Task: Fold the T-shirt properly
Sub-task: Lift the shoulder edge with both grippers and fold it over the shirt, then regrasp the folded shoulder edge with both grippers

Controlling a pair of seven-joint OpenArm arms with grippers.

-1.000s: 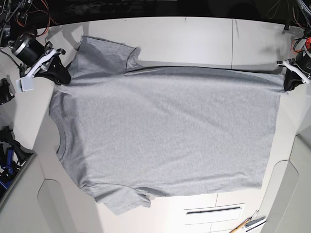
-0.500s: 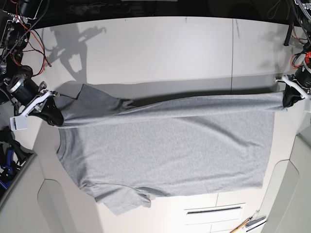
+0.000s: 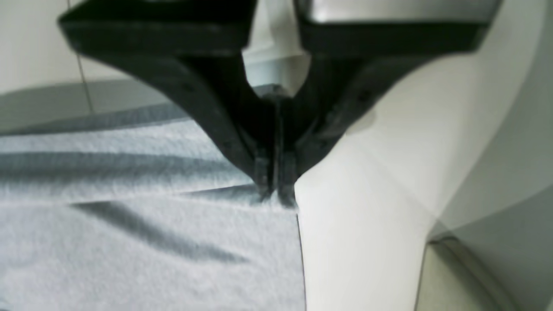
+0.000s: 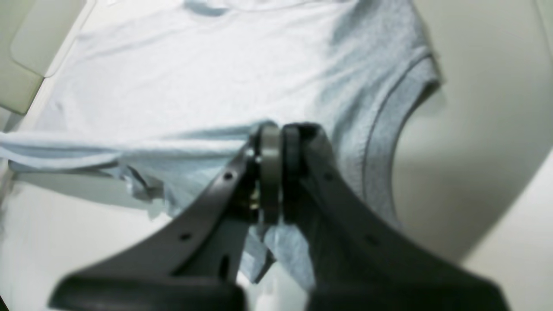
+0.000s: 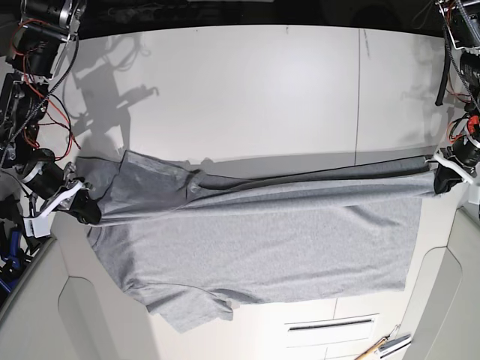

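The heather-grey T-shirt [image 5: 255,240] lies plain side up across the white table, neck to the left, hem to the right. Its far edge is lifted and pulled over towards the near side. My right gripper [image 5: 84,212], at the left of the base view, is shut on the shoulder fabric beside the ribbed collar [image 4: 380,142]; its jaws [image 4: 276,168] pinch the cloth. My left gripper [image 5: 441,180], at the right of the base view, is shut on the far hem corner; its jaws [image 3: 275,185] clamp the shirt [image 3: 129,242]. No lettering shows.
The white table [image 5: 262,90] has a seam line [image 5: 358,97] at the back right. Pale moulded panels [image 5: 30,300] sit at the near corners. A slot [image 5: 330,325] and a wooden-handled tool [image 5: 379,346] lie at the near edge. Cables and motors [image 5: 30,67] stand at the far left.
Both grippers have carried the shirt's far edge towards the near side, the right gripper furthest. The far sleeve now lies folded over on the body.
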